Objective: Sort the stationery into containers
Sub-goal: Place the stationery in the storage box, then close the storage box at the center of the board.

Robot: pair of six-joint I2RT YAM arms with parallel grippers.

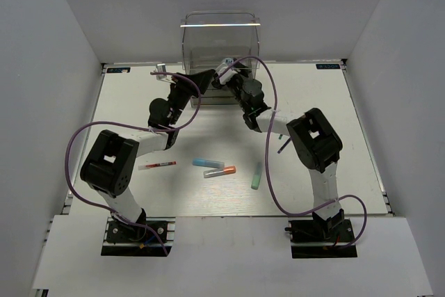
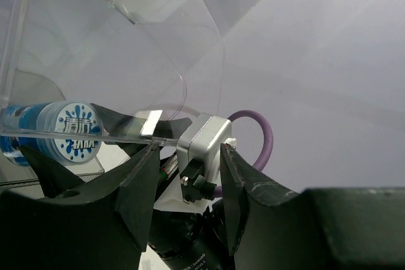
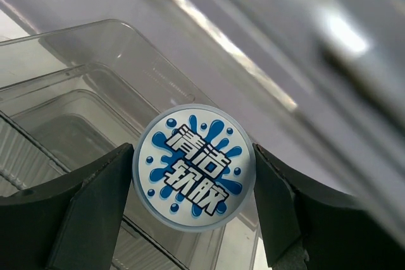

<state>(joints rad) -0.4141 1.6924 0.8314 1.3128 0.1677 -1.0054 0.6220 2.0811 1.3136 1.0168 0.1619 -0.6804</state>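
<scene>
My right gripper is shut on the round blue-and-white tub and holds it at the front of the clear container, over its drawers. In the left wrist view the tub shows through clear plastic. My left gripper is open beside it, its left fingertip against a clear plastic edge, with nothing between the fingers. On the table lie a thin red pen, a light-blue marker, a grey orange-tipped marker, a pale-green marker and a dark purple pen.
Both arms reach together to the container's front at the back centre, the left gripper close to the right gripper. Purple cables loop over the table. The right arm's silver wrist camera sits just beyond my left fingers. White walls enclose the table.
</scene>
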